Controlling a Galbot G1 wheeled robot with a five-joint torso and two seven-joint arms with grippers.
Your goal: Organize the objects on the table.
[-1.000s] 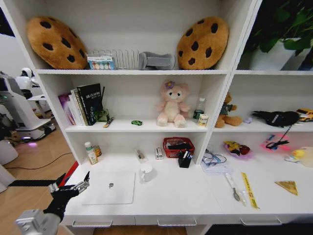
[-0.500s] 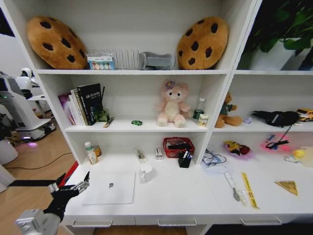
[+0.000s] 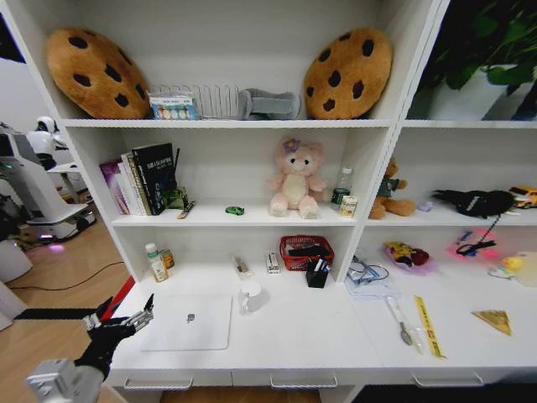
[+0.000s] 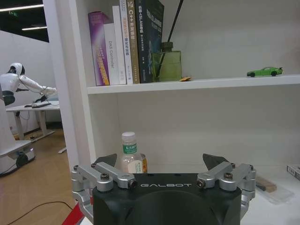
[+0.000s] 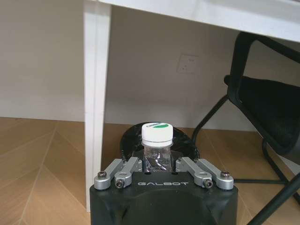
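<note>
White desk (image 3: 336, 336) holding laptop (image 3: 188, 322). Left gripper (image 3: 126, 321) hovering spread wide off desk's left edge. Right gripper (image 5: 161, 168) gripping small bottle (image 5: 157, 145) under desk; lowering it toward black-lined trash bin.

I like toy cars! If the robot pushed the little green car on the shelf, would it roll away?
Probably. The green car looks to stand on its wheels on a smooth, flat shelf, so a nudge could send it rolling. It looks tiny, likely light and easy to knock off.
</note>
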